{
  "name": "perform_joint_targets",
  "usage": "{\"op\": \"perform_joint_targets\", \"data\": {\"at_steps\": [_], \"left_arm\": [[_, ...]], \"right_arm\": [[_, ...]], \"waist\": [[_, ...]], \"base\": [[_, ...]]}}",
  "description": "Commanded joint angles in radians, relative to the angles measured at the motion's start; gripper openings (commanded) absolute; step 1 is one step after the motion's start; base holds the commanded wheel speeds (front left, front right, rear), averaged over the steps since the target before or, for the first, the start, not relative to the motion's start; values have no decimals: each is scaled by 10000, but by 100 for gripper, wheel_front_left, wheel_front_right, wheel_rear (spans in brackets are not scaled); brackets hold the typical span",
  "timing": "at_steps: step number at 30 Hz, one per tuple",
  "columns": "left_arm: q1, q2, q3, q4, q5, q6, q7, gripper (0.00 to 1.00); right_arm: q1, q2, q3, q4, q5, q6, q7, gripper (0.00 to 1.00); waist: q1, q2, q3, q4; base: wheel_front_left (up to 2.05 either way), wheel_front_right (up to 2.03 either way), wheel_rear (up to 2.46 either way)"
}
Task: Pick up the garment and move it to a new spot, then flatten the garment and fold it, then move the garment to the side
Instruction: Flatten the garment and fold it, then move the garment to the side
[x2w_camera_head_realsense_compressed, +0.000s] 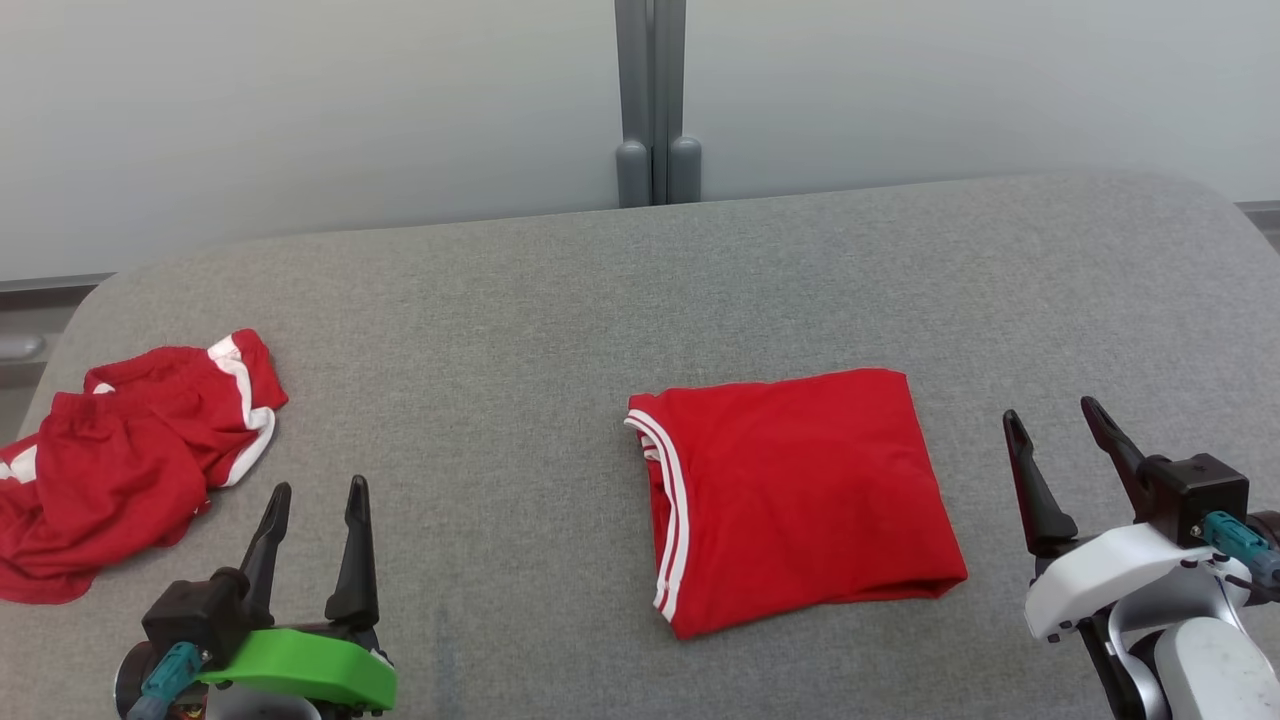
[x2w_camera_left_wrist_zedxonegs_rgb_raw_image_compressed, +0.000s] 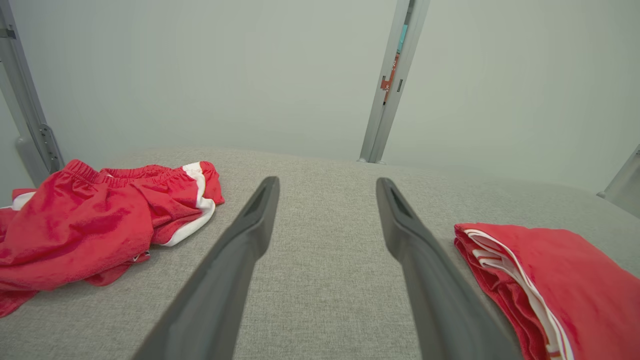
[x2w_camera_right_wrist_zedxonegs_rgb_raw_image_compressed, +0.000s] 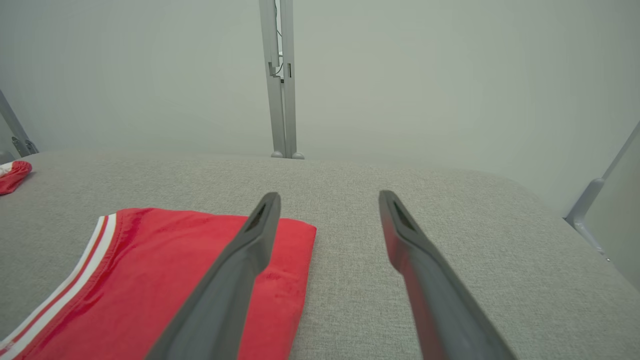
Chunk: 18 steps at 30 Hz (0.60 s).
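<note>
red shorts (x2w_camera_head_realsense_compressed: 130, 460): crumpled, far left | grey post (x2w_camera_head_realsense_compressed: 655, 100): behind table (x2w_camera_head_realsense_compressed: 600, 300)

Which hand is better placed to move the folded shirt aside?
Right, likely. The right hand is open just beside the right edge of the shirt. The left hand, also open, sits farther off, nearer the crumpled shorts.

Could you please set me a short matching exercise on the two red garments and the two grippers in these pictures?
Things:
1. folded red garment
2. crumpled red garment
3. left gripper
4. right gripper

Descriptions:
A. green shell at the wrist, open and empty
B. heaped at the left edge of the grey surface
C. white shell at the wrist, open and empty
D. lying flat near the middle, white-striped trim showing

Pairs: 1-D, 2-B, 3-A, 4-C
</note>
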Motion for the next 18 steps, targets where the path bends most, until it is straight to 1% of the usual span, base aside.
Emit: {"op": "perform_joint_targets", "data": {"at_steps": [1, 6, 18], "left_arm": [[170, 20, 19, 68, 96, -20, 1, 100], [27, 121, 5, 231, 147, -19, 1, 100], [-164, 145, 7, 256, 124, -21, 1, 100]], "right_arm": [[82, 16, 11, 65, -45, -5, -71, 100], [67, 111, 30, 185, -79, -5, -74, 100], [-92, 285, -44, 317, -60, -5, -59, 100]], "waist": [[0, 0, -23, -15], [0, 0, -19, -23], [0, 0, 27, 0]], "base": [[0, 0, 0], [0, 0, 0], [0, 0, 0]]}}
